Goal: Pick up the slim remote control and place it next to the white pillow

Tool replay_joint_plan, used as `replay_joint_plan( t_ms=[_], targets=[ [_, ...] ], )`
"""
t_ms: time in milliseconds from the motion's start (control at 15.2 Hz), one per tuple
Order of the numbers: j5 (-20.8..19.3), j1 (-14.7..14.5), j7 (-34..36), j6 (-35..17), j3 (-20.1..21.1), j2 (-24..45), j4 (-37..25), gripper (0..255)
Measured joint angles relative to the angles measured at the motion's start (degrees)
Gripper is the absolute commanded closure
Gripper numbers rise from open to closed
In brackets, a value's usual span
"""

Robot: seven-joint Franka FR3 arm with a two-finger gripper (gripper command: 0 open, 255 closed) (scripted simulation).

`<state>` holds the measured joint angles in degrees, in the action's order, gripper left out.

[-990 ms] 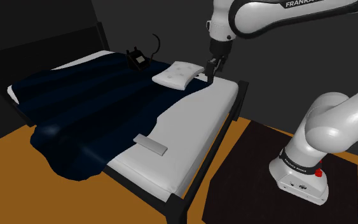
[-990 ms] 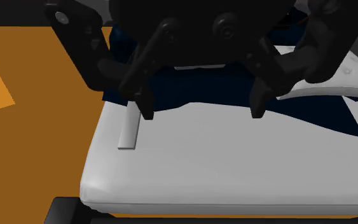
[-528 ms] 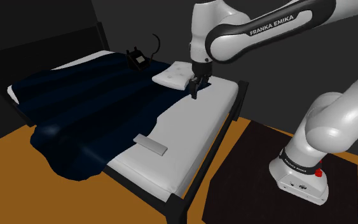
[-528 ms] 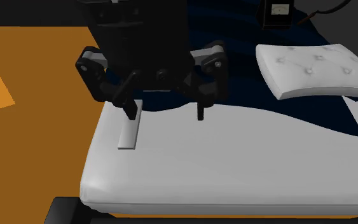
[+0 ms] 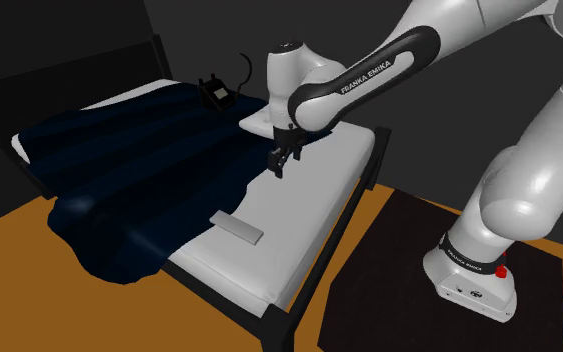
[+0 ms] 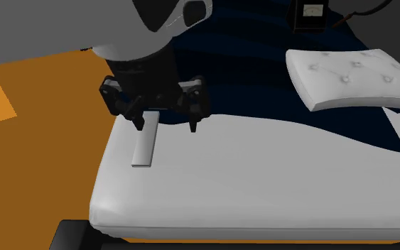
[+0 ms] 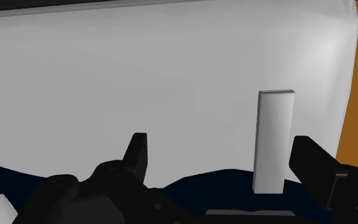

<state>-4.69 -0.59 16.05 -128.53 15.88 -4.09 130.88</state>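
Note:
The slim grey remote [image 5: 236,228] lies flat on the white mattress [image 5: 309,200] near the foot of the bed. My black gripper [image 5: 281,165] hangs open above the mattress, between the remote and the white tufted pillow [image 5: 253,123], which the arm partly covers. In the second exterior view the open gripper [image 6: 166,126] hovers just over the far end of the remote [image 6: 146,144], and the pillow [image 6: 354,77] sits far off at the upper right. In the wrist view the remote [image 7: 274,140] lies between the spread fingers, nearer one finger [image 7: 317,165], untouched.
A dark blue blanket [image 5: 139,160] covers much of the bed. A black boxy device with a cord [image 5: 215,93] sits beyond the pillow near the headboard. The bed has a dark frame [image 5: 349,215], with orange floor [image 6: 42,142] around it.
The arm has swung away from the pillow, down along the mattress toward the remote. The gripper stayed open. Remote and pillow have not moved.

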Motion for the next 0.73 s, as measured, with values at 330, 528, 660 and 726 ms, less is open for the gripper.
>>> replay_joint_plan(
  t_ms=[330,528,660,726],
  targets=[
    [-3.3,-1.0,5.0,-4.2,1.0,10.6,-5.1,0],
    [-5.6,-2.4,8.4,-6.0,1.0,17.7,-9.6,0],
    [-6.7,-3.7,10.5,-6.8,1.0,21.5,-12.1,0],
    [-7.3,-4.0,11.0,-7.0,0.7,23.7,-13.9,0]
  ],
)
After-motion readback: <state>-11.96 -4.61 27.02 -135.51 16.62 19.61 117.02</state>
